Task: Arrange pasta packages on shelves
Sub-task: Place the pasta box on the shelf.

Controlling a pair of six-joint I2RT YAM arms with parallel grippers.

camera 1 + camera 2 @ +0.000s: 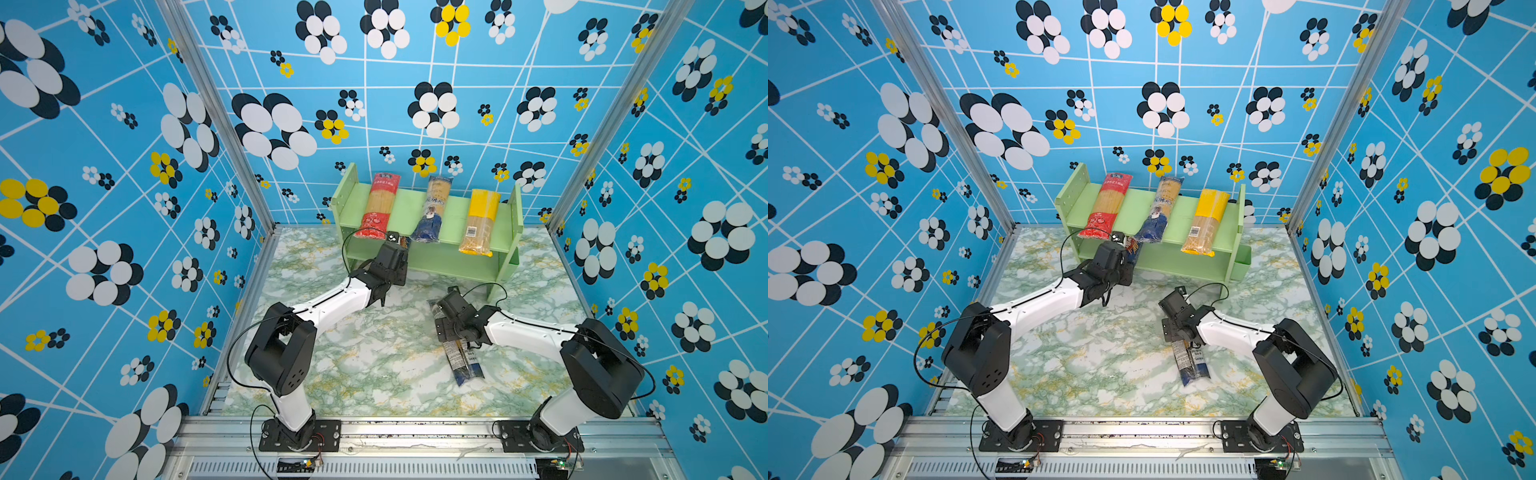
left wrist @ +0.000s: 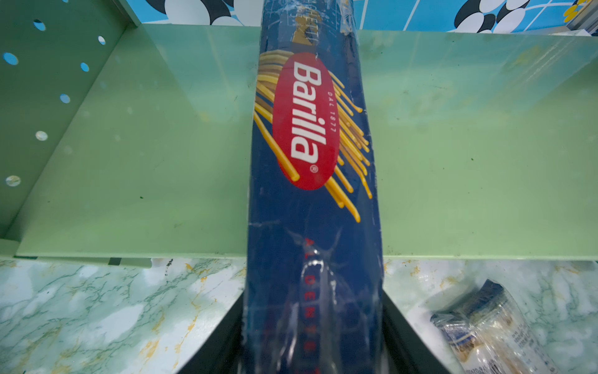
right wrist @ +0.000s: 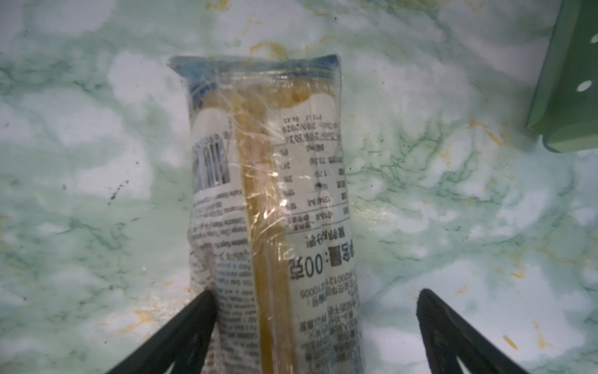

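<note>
Three packs atop shelf; Barilla pack in left gripper, over lower tier.

Both top views look steeply down from high in front toward the shelf at the back; the left wrist view runs close along the Barilla pack, the right looms over the clear pack, seen in both.

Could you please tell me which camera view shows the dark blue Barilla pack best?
The left wrist view: the Barilla pack fills its middle, logo readable, reaching over the green shelf. Both top views show only its end beside the left arm; the right wrist view misses it.
</note>
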